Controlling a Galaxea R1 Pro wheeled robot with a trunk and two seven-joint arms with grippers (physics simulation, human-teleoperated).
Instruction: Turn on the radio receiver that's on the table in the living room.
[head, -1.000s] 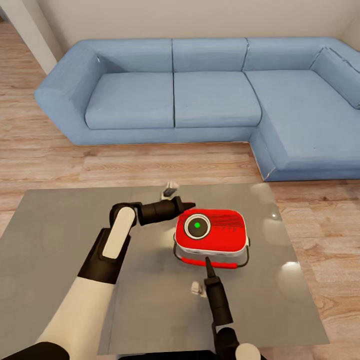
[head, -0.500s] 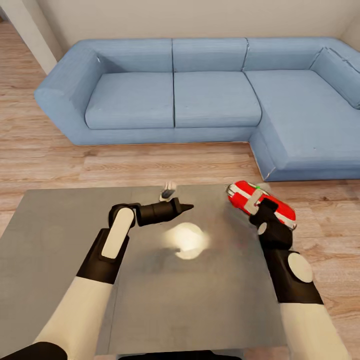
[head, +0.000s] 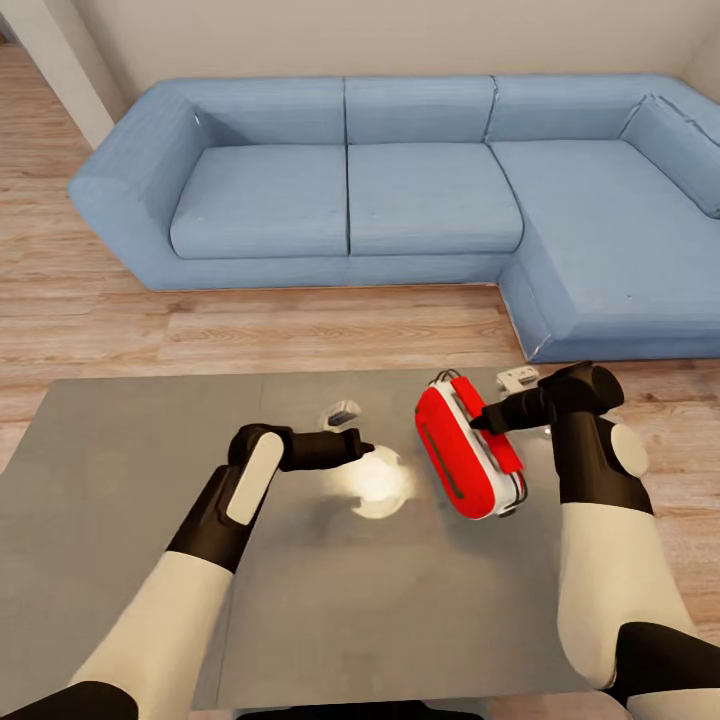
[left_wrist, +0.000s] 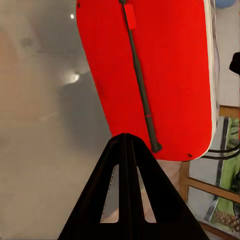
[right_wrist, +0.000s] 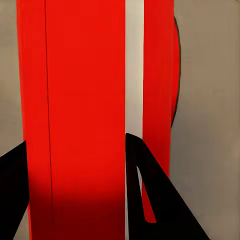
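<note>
Your radio receiver (head: 468, 450) stands tipped up on its edge at centre right of the head view, over the right part of the grey worktop (head: 120, 520). Whether its lower end touches the glossy top or hangs just above it, you cannot tell. Its red back with the thin dark antenna faces your left arm, as the left wrist view shows (left_wrist: 150, 75); the dial side is turned away toward the right, so the switch is not presented to you.

Your right gripper (head: 482, 421) meets the radio at its upper right side, and in the right wrist view its two dark fingers (right_wrist: 150, 195) straddle the red carrying handle, jaws parted around the handle and holding it. That grip is likely why the radio stays on edge.

Your left gripper (head: 362, 447) points at the radio from centre frame, near but apart, jaws pressed together into one tip, probably set for poking a button. The blue sofa (head: 400, 190) fills the upper frame.
</note>
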